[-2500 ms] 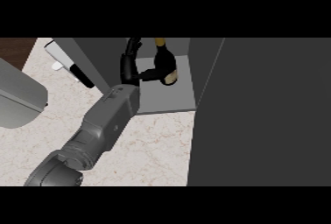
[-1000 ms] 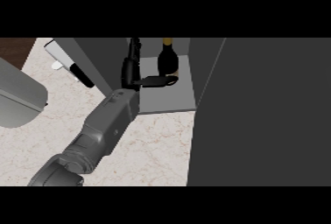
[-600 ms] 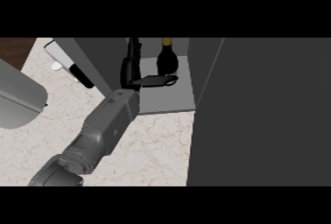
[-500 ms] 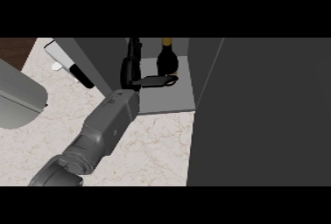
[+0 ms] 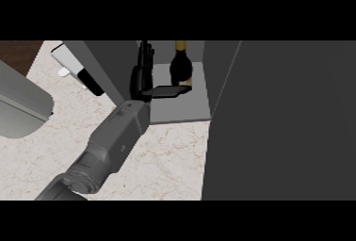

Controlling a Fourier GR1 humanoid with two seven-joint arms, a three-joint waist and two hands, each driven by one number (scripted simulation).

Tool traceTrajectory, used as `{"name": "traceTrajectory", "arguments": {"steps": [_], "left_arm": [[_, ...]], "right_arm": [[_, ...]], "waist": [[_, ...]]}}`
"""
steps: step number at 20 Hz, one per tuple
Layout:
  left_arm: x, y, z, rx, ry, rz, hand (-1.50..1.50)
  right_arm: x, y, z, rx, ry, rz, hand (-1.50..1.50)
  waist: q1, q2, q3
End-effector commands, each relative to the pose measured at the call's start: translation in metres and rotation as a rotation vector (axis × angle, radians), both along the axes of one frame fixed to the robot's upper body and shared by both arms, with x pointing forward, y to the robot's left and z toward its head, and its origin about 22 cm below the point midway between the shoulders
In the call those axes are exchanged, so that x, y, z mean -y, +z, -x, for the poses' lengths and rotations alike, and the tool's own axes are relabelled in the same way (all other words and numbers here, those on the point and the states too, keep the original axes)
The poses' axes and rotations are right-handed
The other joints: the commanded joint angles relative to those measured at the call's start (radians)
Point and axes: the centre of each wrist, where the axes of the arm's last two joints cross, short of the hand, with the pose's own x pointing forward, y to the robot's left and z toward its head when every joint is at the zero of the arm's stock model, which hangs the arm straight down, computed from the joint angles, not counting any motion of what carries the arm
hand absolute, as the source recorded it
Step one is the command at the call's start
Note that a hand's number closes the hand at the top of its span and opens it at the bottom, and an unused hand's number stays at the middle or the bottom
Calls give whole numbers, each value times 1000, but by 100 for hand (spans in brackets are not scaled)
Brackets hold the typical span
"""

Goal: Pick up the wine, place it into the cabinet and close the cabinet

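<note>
Head view: left hand point(image 5: 142, 77) inside cabinet point(image 5: 177, 112), fingers straight, thumb out, grasping nothing. Wine point(image 5: 181, 69) upright just right of hand, near the thumb. Advice: withdraw straight back, clear of wine, before swinging door point(image 5: 285, 122) closed.

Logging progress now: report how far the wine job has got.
Done: the dark glass wine bottle stands upright inside the grey cabinet. In hand: the black left hand is beside it, fingers straight, thumb toward the bottle's base; contact unclear. Left: withdraw the hand and shut the dark cabinet door, which stands open.
</note>
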Motion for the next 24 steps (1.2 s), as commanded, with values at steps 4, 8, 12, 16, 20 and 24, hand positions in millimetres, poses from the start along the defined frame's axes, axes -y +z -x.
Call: {"name": "traceTrajectory", "arguments": {"steps": [4,8,12,16,20,24], "left_arm": [[5,-33,37,-66,3,18,-150],[29,-33,69,-58,-11,22,-150],[53,-33,113,-37,-38,23,-150],[64,-17,138,-18,-59,61,-150],[61,-13,173,0,-68,82,-150],[45,-16,201,-3,-14,73,-150]], "right_arm": [[0,4,-2,26,0,-12,-150],[2,10,12,21,-27,-17,-150],[8,7,21,19,-67,-14,-150],[10,1,-3,18,-74,-18,-150],[9,1,12,23,-57,-17,-150],[5,0,14,21,-71,-13,-150]], "waist": [[29,-8,0],[53,-11,1],[67,-14,1],[81,-9,1],[79,-9,1],[76,-8,1]]}}
